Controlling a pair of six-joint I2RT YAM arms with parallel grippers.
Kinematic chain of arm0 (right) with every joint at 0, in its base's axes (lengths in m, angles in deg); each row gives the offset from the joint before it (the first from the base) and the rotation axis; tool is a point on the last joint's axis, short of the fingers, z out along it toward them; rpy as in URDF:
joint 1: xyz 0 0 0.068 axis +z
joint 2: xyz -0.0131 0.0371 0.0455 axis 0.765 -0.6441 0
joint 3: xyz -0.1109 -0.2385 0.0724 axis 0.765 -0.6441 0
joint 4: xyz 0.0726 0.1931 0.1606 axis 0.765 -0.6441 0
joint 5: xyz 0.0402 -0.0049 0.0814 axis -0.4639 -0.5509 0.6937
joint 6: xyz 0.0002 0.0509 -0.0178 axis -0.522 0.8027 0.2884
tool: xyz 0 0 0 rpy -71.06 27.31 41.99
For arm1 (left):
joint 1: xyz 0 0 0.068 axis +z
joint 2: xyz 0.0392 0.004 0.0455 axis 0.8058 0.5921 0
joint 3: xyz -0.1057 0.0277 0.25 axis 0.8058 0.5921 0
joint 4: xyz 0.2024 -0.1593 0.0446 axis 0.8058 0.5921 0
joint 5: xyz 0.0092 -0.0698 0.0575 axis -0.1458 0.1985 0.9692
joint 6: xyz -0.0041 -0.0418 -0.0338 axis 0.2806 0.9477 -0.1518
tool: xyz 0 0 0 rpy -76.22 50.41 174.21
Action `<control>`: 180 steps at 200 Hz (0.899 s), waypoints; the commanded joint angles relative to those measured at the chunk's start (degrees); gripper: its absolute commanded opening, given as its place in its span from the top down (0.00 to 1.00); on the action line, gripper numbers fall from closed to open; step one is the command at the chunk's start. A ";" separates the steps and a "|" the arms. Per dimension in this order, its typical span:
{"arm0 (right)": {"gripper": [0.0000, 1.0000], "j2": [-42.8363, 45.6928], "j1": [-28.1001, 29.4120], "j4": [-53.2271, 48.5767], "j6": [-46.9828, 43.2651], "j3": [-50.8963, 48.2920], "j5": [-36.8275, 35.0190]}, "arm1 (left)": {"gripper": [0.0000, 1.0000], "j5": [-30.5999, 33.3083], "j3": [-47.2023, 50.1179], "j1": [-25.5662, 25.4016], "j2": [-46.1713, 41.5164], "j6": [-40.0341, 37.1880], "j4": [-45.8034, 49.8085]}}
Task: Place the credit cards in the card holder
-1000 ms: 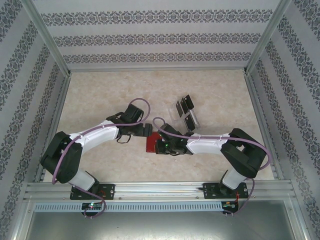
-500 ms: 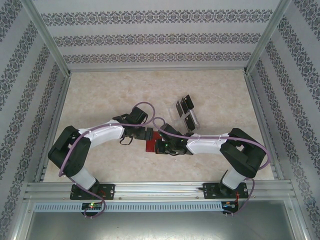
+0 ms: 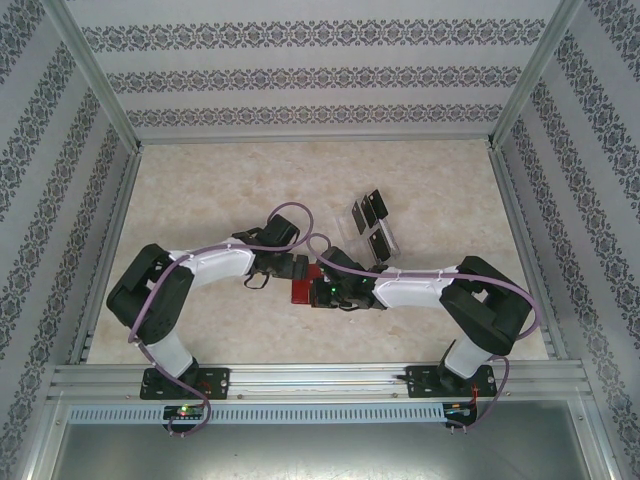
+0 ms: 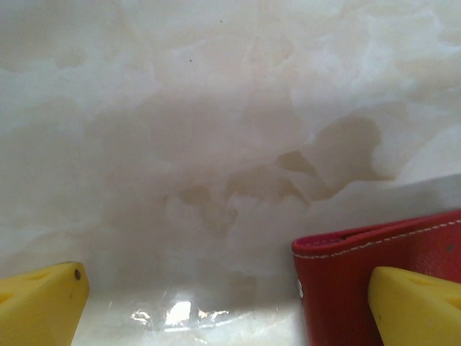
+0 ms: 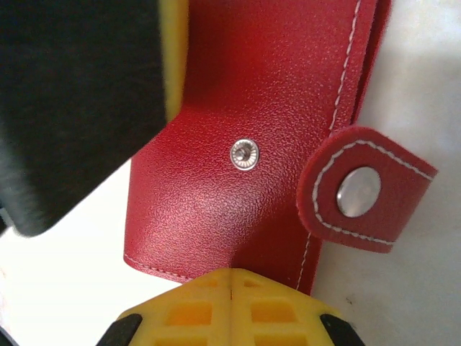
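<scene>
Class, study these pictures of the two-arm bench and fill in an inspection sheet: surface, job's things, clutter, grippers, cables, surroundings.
Surface: pale marbled table, no spills seen.
Job's things: red card holder lies on the table between the two grippers, with its snap tab undone. Dark credit cards stand in the rack behind it.
Clutter: clear slotted rack; nothing else seen.
Grippers: left gripper is open, with one finger over the card holder's edge. Right gripper is shut, tips against the card holder's edge.
Cables: purple cables loop above both wrists.
Surroundings: patterned walls, aluminium frame.
</scene>
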 commanded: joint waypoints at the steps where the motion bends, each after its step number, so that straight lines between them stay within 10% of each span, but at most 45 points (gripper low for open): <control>1: 1.00 2.83 -1.20 -2.86 -0.94 -0.89 -0.70 | 0.01 4.62 -0.08 -0.44 1.18 2.05 2.52; 82: 0.59 11.65 -4.16 -26.47 -7.70 9.47 -12.26 | 0.01 3.57 4.04 -0.52 0.02 4.48 -1.40; 180: 0.59 -0.50 -3.63 -26.54 -10.98 17.67 -10.70 | 0.01 2.97 5.08 -0.55 -0.15 5.01 -2.85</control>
